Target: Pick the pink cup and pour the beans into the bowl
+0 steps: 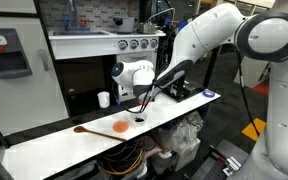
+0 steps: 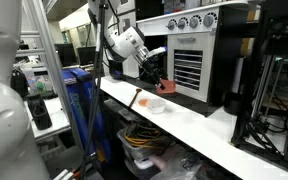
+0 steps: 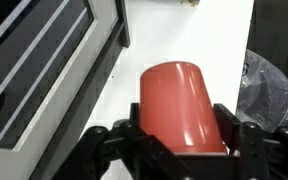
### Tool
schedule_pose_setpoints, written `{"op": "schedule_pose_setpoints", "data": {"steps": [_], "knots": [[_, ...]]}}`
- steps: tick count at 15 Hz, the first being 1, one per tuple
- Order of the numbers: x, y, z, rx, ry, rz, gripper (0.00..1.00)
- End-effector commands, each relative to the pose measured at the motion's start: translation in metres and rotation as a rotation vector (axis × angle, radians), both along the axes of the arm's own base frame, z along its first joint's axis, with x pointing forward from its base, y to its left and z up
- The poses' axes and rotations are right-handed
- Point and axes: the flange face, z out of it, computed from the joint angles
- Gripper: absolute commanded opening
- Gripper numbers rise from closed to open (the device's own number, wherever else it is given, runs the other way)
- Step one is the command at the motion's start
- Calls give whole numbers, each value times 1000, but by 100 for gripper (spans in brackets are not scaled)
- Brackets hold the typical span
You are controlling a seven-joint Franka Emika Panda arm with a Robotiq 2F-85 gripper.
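Observation:
My gripper (image 3: 184, 142) is shut on the pink cup (image 3: 182, 100), with one black jaw on each outer side of it. In both exterior views the gripper (image 1: 147, 97) (image 2: 156, 78) holds the cup (image 2: 165, 86) above the white table. The small white bowl (image 2: 154, 106) sits on the table just below and in front of it. In an exterior view the bowl (image 1: 139, 120) shows a dark patch inside, too small to make out. The cup's mouth faces away from the wrist camera, so any beans in it are hidden.
A flat orange dish (image 1: 120, 127) and a wooden spoon (image 1: 80, 129) lie on the white table (image 1: 54, 145) beside the bowl. A taller white cup (image 1: 104, 99) stands behind them. A white oven front (image 3: 34, 60) runs along the table's back edge.

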Motion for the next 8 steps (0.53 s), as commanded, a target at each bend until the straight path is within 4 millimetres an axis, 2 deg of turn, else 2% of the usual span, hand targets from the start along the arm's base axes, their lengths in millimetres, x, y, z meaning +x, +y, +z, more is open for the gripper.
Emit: {"op": "schedule_pose_setpoints", "data": {"steps": [1,8], "knots": [[-16,-29,30,162,-31,-84,48],[-45,-85,63,439,-90,-315,48]]}}
